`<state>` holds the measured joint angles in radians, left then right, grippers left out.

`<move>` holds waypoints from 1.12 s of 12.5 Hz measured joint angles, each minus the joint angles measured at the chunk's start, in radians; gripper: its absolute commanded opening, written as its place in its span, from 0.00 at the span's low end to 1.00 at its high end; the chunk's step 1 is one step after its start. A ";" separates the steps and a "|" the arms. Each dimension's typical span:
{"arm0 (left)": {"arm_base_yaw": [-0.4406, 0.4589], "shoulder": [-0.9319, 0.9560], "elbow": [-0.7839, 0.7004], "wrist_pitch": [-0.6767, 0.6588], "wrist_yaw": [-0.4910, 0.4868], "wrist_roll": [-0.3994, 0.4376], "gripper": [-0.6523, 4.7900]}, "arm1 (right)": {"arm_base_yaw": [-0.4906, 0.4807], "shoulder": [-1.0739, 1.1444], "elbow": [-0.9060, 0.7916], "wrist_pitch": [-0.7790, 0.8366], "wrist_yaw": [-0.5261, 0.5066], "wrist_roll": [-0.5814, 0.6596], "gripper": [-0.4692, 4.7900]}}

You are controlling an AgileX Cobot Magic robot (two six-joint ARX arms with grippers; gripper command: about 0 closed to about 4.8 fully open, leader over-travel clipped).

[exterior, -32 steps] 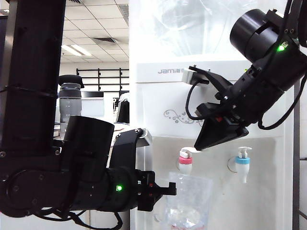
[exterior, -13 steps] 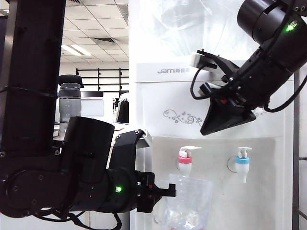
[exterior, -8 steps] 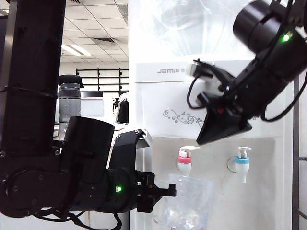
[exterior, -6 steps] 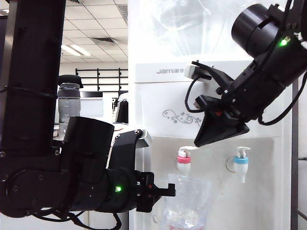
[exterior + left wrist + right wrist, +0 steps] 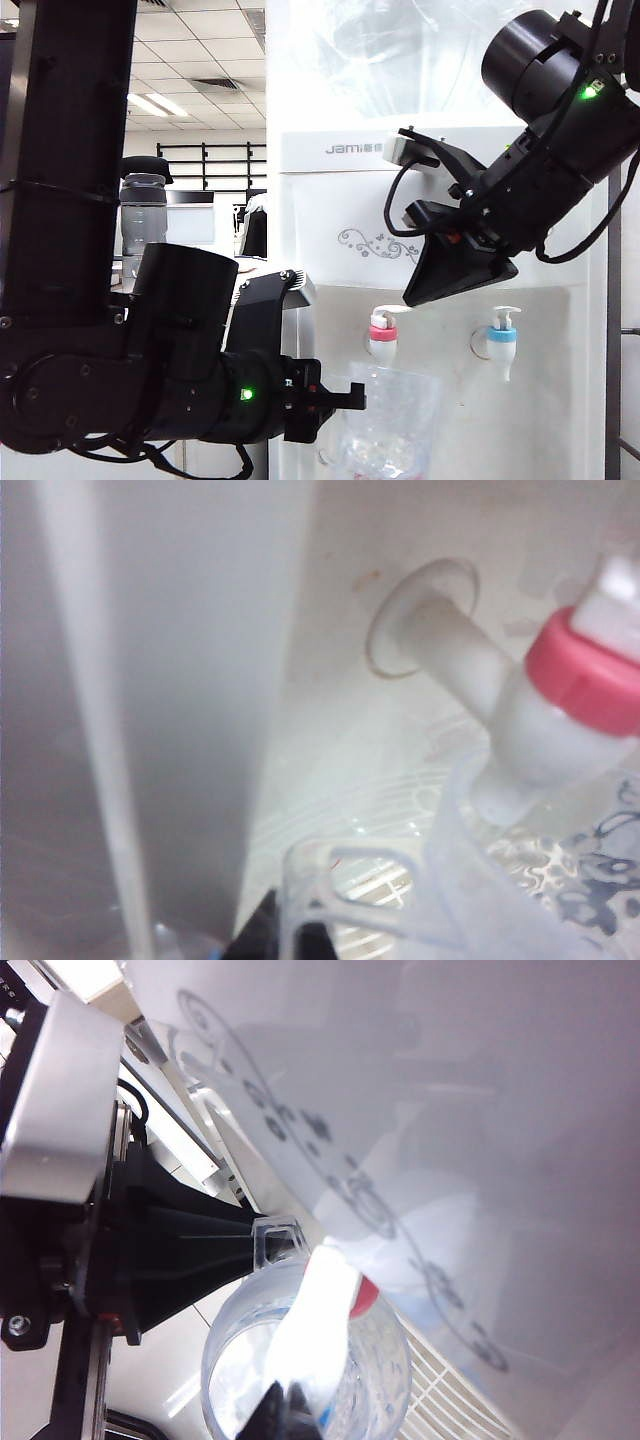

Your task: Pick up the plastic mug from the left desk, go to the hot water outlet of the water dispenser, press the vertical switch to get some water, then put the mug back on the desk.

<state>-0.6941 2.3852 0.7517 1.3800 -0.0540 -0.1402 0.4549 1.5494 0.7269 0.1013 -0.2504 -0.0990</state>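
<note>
Left gripper (image 5: 352, 396) jaws clamp plastic mug (image 5: 390, 420); right gripper (image 5: 412, 298) closed above.

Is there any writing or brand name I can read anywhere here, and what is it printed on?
"jami" in grey letters, on the front of the water dispenser, above the taps.
The small marks right after "jami": too small to read.
Nothing else carries legible text; the grey scrolls below are only ornament.

Plastic mug (image 5: 391, 425) directly beneath hot water outlet (image 5: 383, 340); right tool (image 5: 412, 298) just above vertical switch (image 5: 391, 311)
</note>
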 measured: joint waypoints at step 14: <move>0.000 0.000 0.000 0.000 -0.001 -0.003 0.11 | 0.003 0.059 0.002 0.048 -0.026 -0.016 0.08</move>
<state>-0.6941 2.3848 0.7513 1.3804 -0.0547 -0.1436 0.4583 1.6081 0.7284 0.1497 -0.2760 -0.1154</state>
